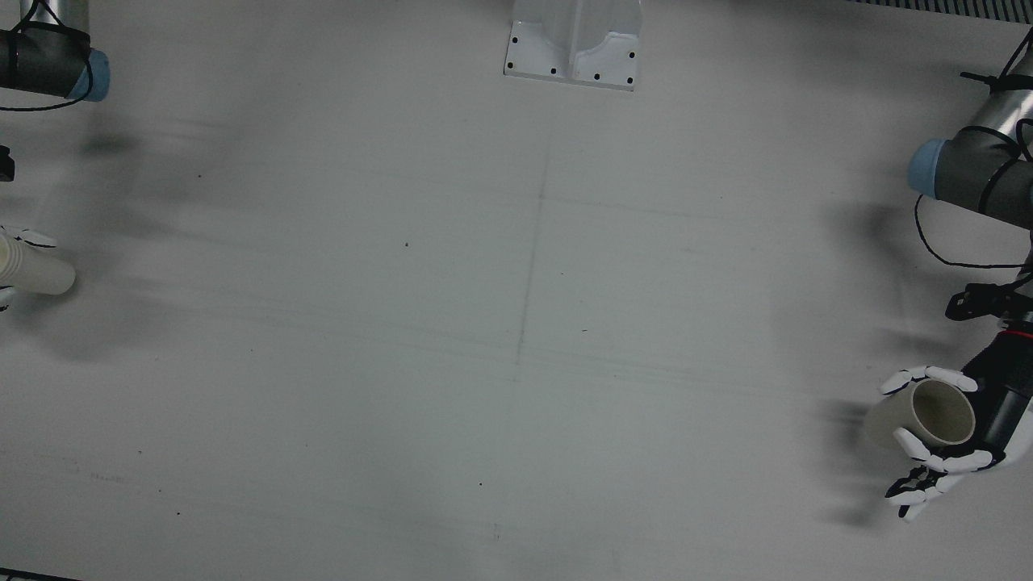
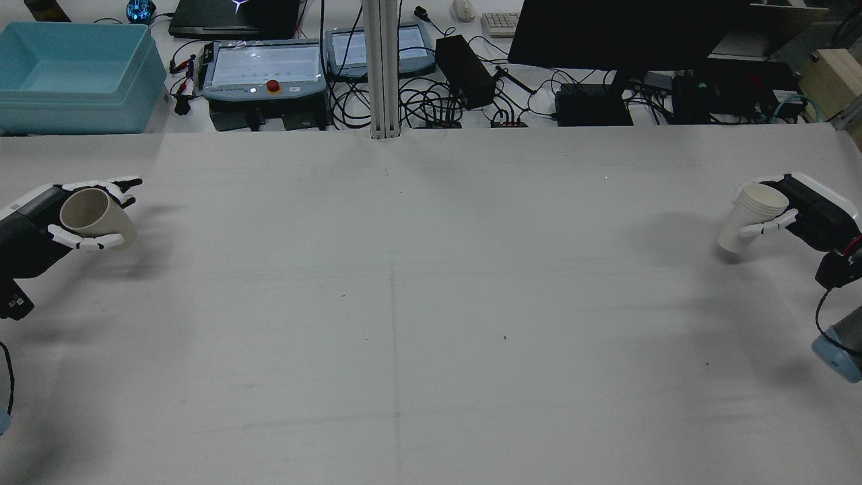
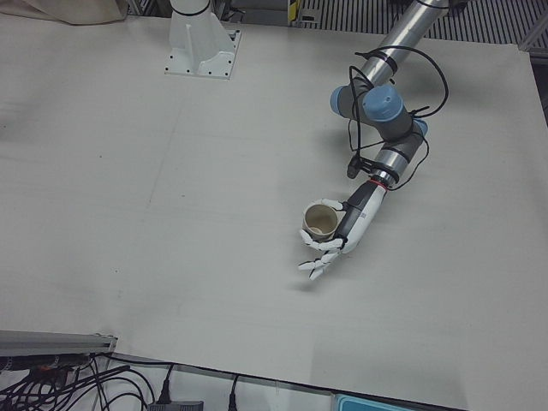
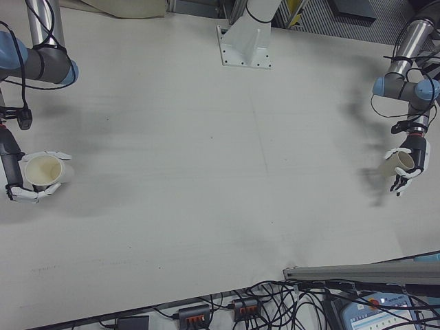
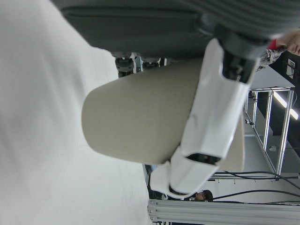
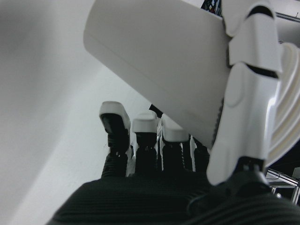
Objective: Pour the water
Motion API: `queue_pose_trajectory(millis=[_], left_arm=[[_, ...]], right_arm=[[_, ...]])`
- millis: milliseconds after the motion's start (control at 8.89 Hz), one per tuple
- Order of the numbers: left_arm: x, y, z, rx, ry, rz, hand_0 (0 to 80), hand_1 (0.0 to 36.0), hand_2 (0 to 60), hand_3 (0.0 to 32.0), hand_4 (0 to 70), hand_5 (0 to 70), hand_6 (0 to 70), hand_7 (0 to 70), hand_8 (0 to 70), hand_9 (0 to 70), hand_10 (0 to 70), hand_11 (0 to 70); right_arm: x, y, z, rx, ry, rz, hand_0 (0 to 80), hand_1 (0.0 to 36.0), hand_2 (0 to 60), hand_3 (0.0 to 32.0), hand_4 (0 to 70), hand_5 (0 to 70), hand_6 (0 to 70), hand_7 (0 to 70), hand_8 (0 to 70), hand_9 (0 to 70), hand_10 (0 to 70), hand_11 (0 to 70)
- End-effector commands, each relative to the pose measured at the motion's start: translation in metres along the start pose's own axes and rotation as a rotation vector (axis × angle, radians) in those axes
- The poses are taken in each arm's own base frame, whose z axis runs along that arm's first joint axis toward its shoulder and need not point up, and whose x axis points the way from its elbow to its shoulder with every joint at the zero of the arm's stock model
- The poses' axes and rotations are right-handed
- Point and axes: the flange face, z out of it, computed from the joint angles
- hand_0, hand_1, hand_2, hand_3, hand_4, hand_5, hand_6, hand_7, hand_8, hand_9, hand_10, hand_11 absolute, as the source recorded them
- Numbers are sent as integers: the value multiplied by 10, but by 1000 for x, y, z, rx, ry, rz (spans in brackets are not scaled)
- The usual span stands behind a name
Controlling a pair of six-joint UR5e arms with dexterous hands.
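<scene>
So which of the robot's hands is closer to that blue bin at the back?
Left. The left hand, holding a paper cup, is just in front of the blue bin. The right hand, holding stacked cups, is at the table's opposite end.

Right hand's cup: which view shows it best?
The rear view: the right hand holds the cup side-on, tilted, stacked rims visible. The right-front view looks into its mouth. The front view crops it at the edge. The right hand view shows its wall and part of the rims. The left-front view misses it.
</scene>
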Motion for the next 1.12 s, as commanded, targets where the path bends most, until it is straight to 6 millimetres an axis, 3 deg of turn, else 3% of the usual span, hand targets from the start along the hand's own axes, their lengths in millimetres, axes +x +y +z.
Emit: queue_pose_trajectory(millis=[0,112,338,450,562,675,788,900,1012], left_arm=[[-5,89,54,-54,-23,-1,800,360,600,0,700,700,210,197,90,85,73,136],[-41,127,80,-68,-77,-11,800,360,600,0,700,700,216,199,90,85,72,135],[-122,191,111,-88,-190,15,800,360,600,0,700,700,218,199,91,85,76,141],[-136,217,127,-98,-204,56,800,360,600,0,700,700,223,198,92,85,76,141],[-158,224,125,-92,-247,60,800,360,600,0,700,700,234,199,95,85,76,141],[-160,226,123,-85,-254,60,800,360,600,0,700,700,242,199,95,83,72,135],[-157,230,122,-86,-252,57,800,360,600,0,700,700,239,198,94,82,71,134],[-150,236,121,-93,-254,55,800,360,600,0,700,700,234,194,91,78,68,129],[-147,247,119,-105,-256,47,800,360,600,0,700,700,226,191,89,77,65,125]], right_arm=[[-114,85,-4,-3,-139,5,602,211,376,0,554,700,700,700,572,700,460,657],[-160,132,-15,-5,-189,18,614,220,383,0,580,700,700,700,554,700,427,610],[-252,238,-3,-59,-291,11,624,231,406,0,608,700,700,700,545,700,412,589],[-282,298,6,-99,-319,-14,639,257,490,0,666,700,700,700,542,692,411,589],[-315,365,24,-147,-362,-146,768,324,600,0,700,700,700,700,538,684,404,581],[-325,456,49,-197,-385,-336,800,360,600,0,700,700,700,700,552,700,415,601],[-275,523,76,-222,-377,-421,800,360,600,0,700,700,700,700,568,700,425,619],[-202,565,93,-238,-363,-476,800,360,600,0,700,700,700,700,572,700,428,623],[-126,599,97,-237,-341,-587,800,360,600,0,700,700,700,700,557,700,418,610]])
